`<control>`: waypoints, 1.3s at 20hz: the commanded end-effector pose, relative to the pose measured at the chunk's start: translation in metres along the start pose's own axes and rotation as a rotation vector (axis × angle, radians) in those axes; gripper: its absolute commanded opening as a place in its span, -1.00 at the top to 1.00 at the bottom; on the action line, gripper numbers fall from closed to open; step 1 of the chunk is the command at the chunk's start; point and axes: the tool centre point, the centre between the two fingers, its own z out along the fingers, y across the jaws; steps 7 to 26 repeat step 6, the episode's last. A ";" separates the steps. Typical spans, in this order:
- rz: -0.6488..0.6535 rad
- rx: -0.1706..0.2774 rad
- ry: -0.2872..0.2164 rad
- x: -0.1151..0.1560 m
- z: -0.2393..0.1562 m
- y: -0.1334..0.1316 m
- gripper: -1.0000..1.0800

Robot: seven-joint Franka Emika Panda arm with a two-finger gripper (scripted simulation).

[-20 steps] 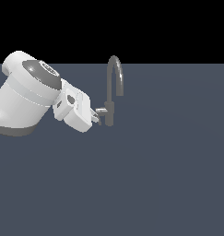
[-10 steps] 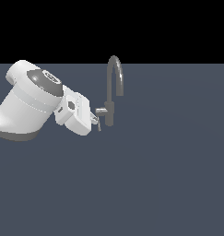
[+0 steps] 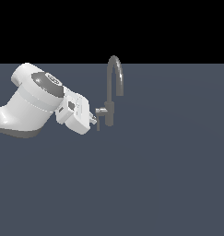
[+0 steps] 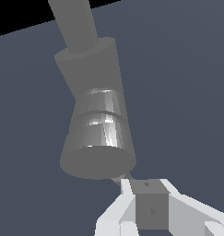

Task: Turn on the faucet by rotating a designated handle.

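Your gripper (image 3: 93, 120) sits right at the handle (image 3: 98, 120); how its jaws stand, you cannot tell (too small and hidden). The lever looks thin, stiff and slick, so push near its free tip. Just behind rises the faucet (image 3: 110, 103), fixed on the grey floor.

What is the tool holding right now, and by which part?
It cannot be told for sure. The tool sits right at the handle of the faucet; the wrist view shows grey metal between its fingers, suggesting contact, not a confirmed grip.
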 end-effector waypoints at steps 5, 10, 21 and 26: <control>-0.026 -0.041 0.016 -0.019 0.043 0.006 1.00; -0.026 -0.041 0.016 -0.019 0.043 0.006 1.00; -0.026 -0.041 0.016 -0.019 0.043 0.006 1.00; -0.026 -0.041 0.016 -0.019 0.043 0.006 1.00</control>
